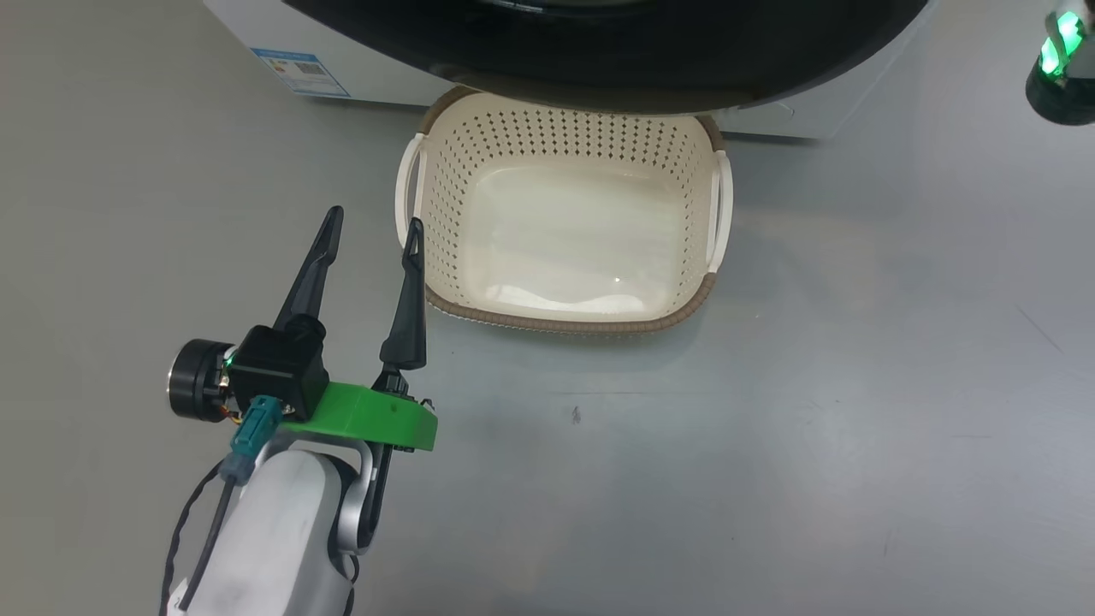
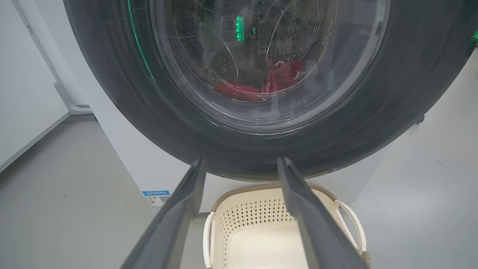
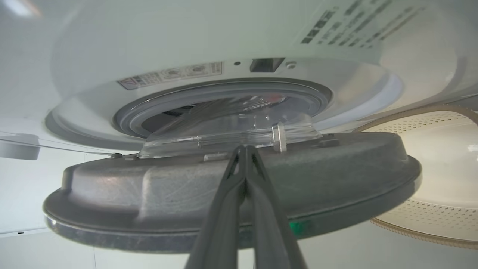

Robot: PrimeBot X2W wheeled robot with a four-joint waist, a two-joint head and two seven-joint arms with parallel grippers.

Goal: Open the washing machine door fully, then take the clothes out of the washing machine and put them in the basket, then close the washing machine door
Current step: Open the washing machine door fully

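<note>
The washing machine (image 1: 385, 81) is a white box; its round black door (image 1: 599, 60) stands ajar and overhangs the cream basket (image 1: 556, 323) on the floor. Through the door (image 2: 403, 93) glass, red clothes (image 2: 261, 84) lie in the steel drum. My left gripper (image 1: 375, 218) hangs open and empty just left of the basket, pointing at the door (image 2: 241, 160). My right gripper (image 3: 244, 147) is shut, empty, its tips against the inner side of the door (image 3: 168, 194), below the grey-gasketed porthole (image 3: 224, 97).
Grey floor lies all around the basket. A blue label (image 1: 299, 73) marks the machine's lower left front. A dark part of my right arm with a green light (image 1: 1056, 68) shows at the upper right. A white wall (image 2: 22, 93) runs left of the machine.
</note>
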